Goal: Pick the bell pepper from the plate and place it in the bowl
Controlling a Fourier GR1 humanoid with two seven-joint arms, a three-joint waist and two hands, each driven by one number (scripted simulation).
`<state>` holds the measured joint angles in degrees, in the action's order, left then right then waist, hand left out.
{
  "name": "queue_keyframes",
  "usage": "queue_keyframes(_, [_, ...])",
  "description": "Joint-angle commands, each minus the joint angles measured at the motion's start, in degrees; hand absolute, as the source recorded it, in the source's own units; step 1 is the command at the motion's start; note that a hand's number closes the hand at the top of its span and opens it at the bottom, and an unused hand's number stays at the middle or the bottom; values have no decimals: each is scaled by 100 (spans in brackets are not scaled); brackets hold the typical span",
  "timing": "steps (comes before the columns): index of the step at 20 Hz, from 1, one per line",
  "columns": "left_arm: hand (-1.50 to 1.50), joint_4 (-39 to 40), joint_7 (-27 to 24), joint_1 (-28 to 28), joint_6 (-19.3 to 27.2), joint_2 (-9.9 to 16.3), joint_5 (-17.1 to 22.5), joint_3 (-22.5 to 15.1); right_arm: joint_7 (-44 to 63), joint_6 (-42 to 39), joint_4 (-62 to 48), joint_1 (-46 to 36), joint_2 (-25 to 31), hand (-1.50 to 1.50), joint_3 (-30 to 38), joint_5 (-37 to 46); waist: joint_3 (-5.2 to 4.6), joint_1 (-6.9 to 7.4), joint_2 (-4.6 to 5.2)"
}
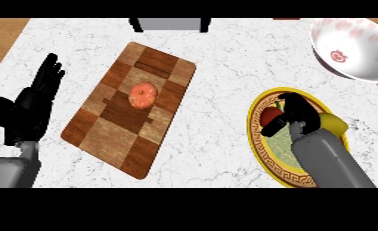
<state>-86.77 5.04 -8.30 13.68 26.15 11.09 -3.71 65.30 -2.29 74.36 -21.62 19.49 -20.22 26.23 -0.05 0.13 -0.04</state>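
There, my right hand [290,111] curled its fingers round the red bell pepper [271,117] on the yellow-rimmed round plate [264,160], ready for the white patterned bowl [354,50] beyond, while my left hand [37,100] rested open near the counter's edge.

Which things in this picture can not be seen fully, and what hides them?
- Bell pepper, head view: mostly covered by the right hand; only a red part shows, so its shape is unclear.
- Plate: the right forearm hides its middle; the lower edge cuts off the rim.
- Bowl: cut off by the right edge.
- Yellow object on the plate: partly behind the forearm, cannot be identified.
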Motion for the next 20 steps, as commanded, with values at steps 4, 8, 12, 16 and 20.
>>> queue_keyframes(4, [0, 57, -107, 25, -273, -108, -162, 316, -500, -160, -1063, -350, -312, 150, 498, 180, 6, 22, 11])
queue_keyframes(8, [0, -137, 63, 99, -234, -306, -323, 290, -895, 157, -1261, -190, -410, 150, 626, 514, 7, 21, 6])
queue_keyframes(12, [0, -132, 112, 147, -294, -353, -418, 336, -790, 19, -1307, -498, -403, 150, 830, 645, 6, 17, 5])
queue_keyframes(16, [0, -157, 384, -277, -426, -188, -316, 362, -1620, -201, -2163, -1530, -316, 150, 683, 834, 13, 175, 58])
queue_keyframes(20, [0, -46, 119, -266, -461, -340, -378, 229, -2958, -388, -2797, -2176, 59, 150, 571, 991, 17, 331, 132])
